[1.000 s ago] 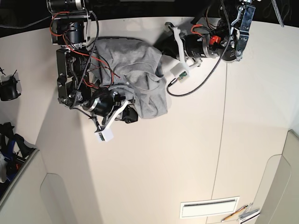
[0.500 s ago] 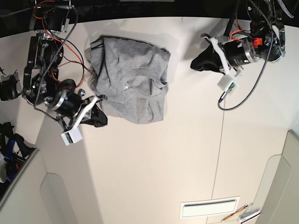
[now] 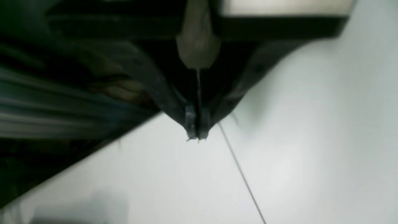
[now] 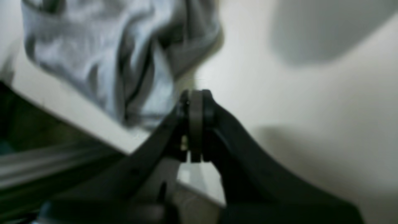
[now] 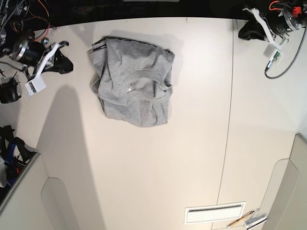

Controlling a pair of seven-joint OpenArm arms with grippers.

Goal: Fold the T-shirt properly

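Right gripper (image 5: 60,62) is the one that counts here: jaws pinched together on nothing, still moving off toward the table's edge with the T-shirt (image 5: 133,86) lying just out in front of its tips. In the right wrist view the gripper (image 4: 195,124) has the grey T-shirt (image 4: 124,59) up and a bit to the left of its closed fingers, near but not touching. It's blurry, so take that loosely. The shirt sits bunched into a rough block, darker hem edge toward the table's far side. Left gripper (image 5: 249,29) is also closed and empty, well apart from the shirt at the opposite corner, so the right arm is clearly nearer.
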